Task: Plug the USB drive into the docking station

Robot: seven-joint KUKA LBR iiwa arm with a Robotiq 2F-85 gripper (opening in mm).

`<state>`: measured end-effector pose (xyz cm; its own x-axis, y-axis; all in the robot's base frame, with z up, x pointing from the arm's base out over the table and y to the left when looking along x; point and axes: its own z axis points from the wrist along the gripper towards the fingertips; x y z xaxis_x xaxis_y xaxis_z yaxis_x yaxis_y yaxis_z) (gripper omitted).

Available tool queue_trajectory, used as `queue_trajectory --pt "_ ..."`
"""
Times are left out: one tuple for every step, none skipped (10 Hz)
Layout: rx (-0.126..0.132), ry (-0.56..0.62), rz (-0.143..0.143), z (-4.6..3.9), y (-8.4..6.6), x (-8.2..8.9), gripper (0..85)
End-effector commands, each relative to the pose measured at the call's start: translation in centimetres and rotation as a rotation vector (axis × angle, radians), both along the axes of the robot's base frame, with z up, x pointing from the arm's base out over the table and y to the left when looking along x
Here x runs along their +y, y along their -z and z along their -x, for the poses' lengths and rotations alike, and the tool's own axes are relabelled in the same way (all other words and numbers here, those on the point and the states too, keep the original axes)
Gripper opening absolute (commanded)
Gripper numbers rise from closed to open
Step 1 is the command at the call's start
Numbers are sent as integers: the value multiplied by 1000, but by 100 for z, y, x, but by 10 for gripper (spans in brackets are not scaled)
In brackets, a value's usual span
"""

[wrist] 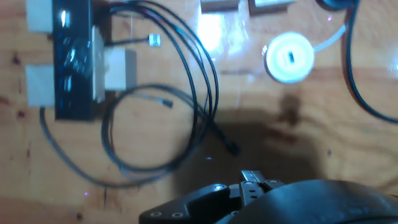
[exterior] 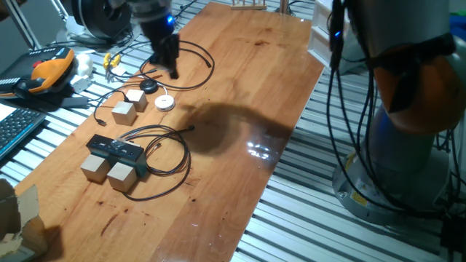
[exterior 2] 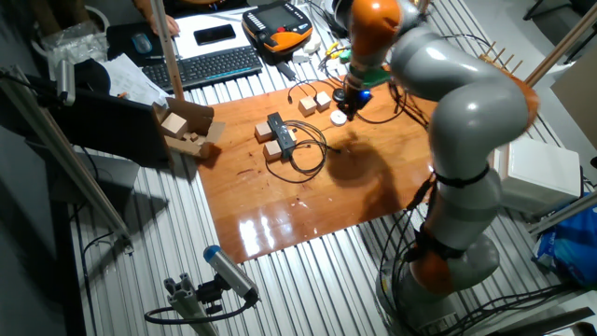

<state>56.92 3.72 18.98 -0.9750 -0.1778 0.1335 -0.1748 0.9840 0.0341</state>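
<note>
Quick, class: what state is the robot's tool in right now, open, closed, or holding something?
Tool: closed. It hangs above the table near the small black puck, its fingers shut with nothing visible between them.

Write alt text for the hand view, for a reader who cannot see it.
Looking down on a wooden table: the black docking station lies at upper left between pale wooden blocks, its thin black cable looping to the right. A white round disc sits at upper right; dark gripper hardware fills the bottom edge.
</note>
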Motion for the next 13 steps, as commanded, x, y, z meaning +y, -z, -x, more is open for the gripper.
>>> queue_trajectory --pt "9 -1 -8 -429 58 8 0" --pt "26 -14 -28 -429 58 8 0" --pt "31 -23 -42 -429 58 8 0" --pt "2 12 -6 -429 58 8 0" --pt "-22 29 20 -429 58 8 0" --pt "-25 29 31 -429 58 8 0" --pt "-43 34 16 -429 58 8 0" --pt "-66 25 28 -429 58 8 0" --pt "-83 38 32 -429 58 8 0" --pt "-85 43 37 -429 58 8 0" --pt "-71 39 22 -460 60 3 0" --pt "-69 37 13 -647 78 -42 0" --pt "-68 28 9 -796 107 -94 0"
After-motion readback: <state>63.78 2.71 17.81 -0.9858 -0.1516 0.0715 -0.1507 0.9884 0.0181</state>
